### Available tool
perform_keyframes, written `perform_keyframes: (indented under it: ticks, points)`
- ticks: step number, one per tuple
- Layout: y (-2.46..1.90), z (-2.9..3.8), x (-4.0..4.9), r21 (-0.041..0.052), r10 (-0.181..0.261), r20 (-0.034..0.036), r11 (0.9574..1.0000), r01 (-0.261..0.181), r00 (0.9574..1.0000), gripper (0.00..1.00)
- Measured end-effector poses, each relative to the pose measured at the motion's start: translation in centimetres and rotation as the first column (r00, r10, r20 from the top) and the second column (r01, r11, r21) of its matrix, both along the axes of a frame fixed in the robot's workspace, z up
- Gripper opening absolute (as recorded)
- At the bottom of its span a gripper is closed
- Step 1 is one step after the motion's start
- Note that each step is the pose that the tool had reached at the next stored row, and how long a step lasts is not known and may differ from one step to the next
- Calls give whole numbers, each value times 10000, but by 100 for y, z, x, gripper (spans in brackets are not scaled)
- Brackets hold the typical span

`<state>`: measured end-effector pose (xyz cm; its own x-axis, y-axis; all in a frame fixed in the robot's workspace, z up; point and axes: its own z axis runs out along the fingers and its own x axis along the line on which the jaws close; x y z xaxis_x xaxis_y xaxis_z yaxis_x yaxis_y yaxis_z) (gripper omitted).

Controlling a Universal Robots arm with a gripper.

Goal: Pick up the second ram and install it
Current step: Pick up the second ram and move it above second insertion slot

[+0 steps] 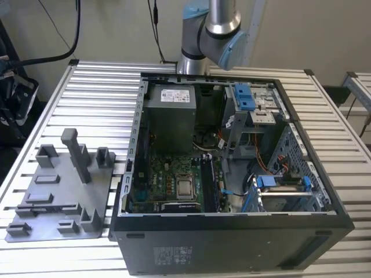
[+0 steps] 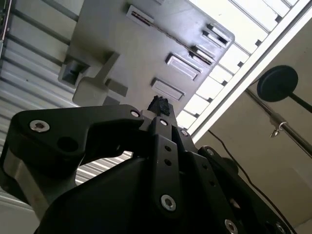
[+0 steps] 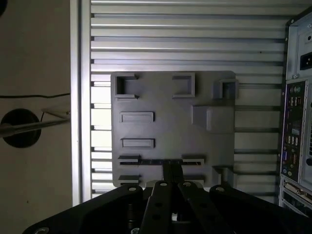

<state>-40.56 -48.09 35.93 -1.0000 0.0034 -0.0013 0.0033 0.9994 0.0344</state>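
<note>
The second ram (image 3: 161,161) is a thin dark stick standing on edge between two grey holder blocks on the grey holder plate (image 3: 170,126). In the second wrist view the ram (image 2: 168,36) appears as a dark line across the same plate (image 2: 122,53). My gripper (image 3: 171,168) hangs well above the plate, and in the first wrist view its tips line up with the stick's middle. Both wrist views show the fingertips (image 2: 158,104) pressed together with nothing between them. The holder plate (image 1: 64,191) lies on the exterior view's left.
The open computer case (image 1: 232,243) lies on the slatted table (image 1: 104,87), to the exterior view's right of the plate. Inside it are the green motherboard (image 1: 174,185), a grey power supply (image 1: 169,119) and blue drive brackets (image 1: 243,95). A tall grey post (image 1: 78,153) rises from the plate.
</note>
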Motion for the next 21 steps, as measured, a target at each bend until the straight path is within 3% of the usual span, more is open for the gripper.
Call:
perform_keyframes:
  ticks: [5,10,14,18,21]
  points:
    - [0,0,0,0,97,1,10000,-97,10000,11]
    - [0,0,-1,0,975,2,9952,-975,9952,11]
    - [0,0,-1,-2,1687,13,9857,-1687,9857,11]
    - [0,0,-2,-4,2291,24,9734,-2291,9734,11]
    - [0,-1,-5,-8,2743,43,9616,-2743,9616,11]
